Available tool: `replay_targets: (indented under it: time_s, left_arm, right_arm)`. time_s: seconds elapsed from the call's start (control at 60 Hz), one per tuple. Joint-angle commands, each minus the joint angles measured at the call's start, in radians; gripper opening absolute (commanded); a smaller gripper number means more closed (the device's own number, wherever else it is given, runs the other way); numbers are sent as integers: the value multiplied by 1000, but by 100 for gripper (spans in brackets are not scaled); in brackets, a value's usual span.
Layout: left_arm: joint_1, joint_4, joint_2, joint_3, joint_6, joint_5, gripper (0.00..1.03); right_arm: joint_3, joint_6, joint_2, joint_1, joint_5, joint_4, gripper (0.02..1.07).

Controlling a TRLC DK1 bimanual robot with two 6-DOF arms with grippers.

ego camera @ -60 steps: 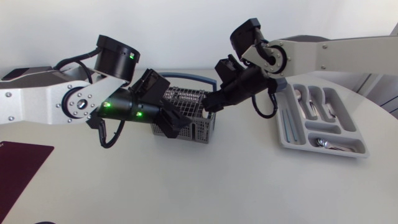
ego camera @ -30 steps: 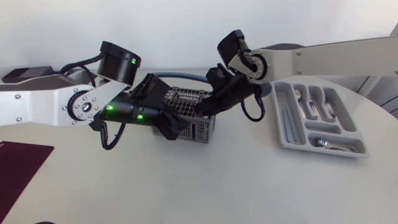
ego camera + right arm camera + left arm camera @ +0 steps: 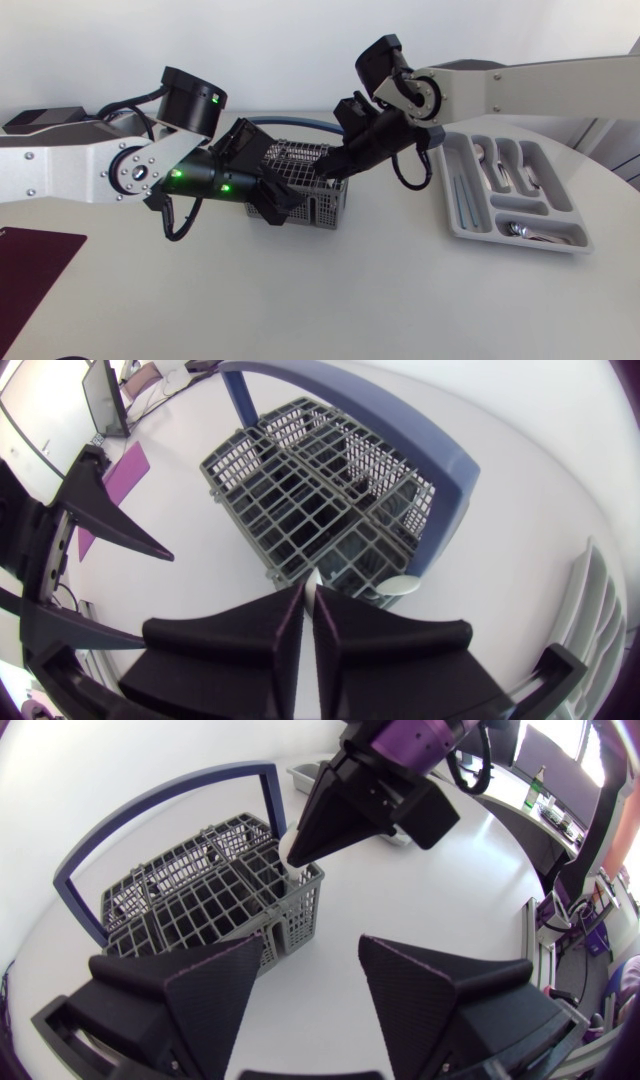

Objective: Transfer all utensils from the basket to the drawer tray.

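Observation:
The grey wire basket (image 3: pixel 312 207) with its blue hoop handle (image 3: pixel 300 122) stands mid-table. My right gripper (image 3: pixel 334 168) dips into the basket's right end. Its fingers are pressed together in the right wrist view (image 3: pixel 308 588), pinching the tip of a white utensil (image 3: pixel 313 574). That white tip (image 3: pixel 297 852) also shows in the left wrist view, under the right gripper (image 3: pixel 300 842). A second white rounded end (image 3: pixel 400 586) sticks up from the corner compartment. My left gripper (image 3: pixel 272 198) hangs open in front of the basket's left half (image 3: pixel 320 988), holding nothing. The grey drawer tray (image 3: pixel 455 218) lies to the right.
The tray holds several utensils: pale blue ones (image 3: pixel 466 200) in its left slot and metal ones (image 3: pixel 522 231) in the front slot. A dark purple mat (image 3: pixel 30 265) lies at the table's front left. Bare white tabletop stretches between basket and tray.
The right gripper came down and left into the basket's right end while its fingers closed from half open to shut, then shifted slightly right. The left arm barely moved.

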Motion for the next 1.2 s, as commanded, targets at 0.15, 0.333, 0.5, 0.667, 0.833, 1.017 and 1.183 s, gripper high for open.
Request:
replay_targets:
  time_s: [0.15, 0.333, 0.5, 0.667, 0.833, 1.017, 1.183]
  left_arm:
    - [-7, 10, 22, -31, 20, -4, 68]
    - [-7, 8, 22, -31, 20, -4, 68]
    - [-7, 10, 24, -29, 20, -4, 68]
    - [-11, 8, 24, -28, 18, -4, 68]
    - [-13, 8, 22, -29, 18, -4, 68]
    - [-16, -9, -1, -29, 23, -4, 68]
    - [-28, -13, 1, -26, 23, -4, 68]
  right_arm:
    - [-17, 17, -65, -16, -46, -17, 12]
    - [6, 20, -128, -41, -98, -65, 12]
    - [38, 40, -196, -82, -188, -134, 12]
    - [38, 73, -254, -157, -296, -157, 12]
    - [14, 70, -321, -248, -319, -177, 12]
    - [-91, -22, -426, -306, -79, -218, 12]
    - [-222, -106, -522, -374, 158, -217, 13]
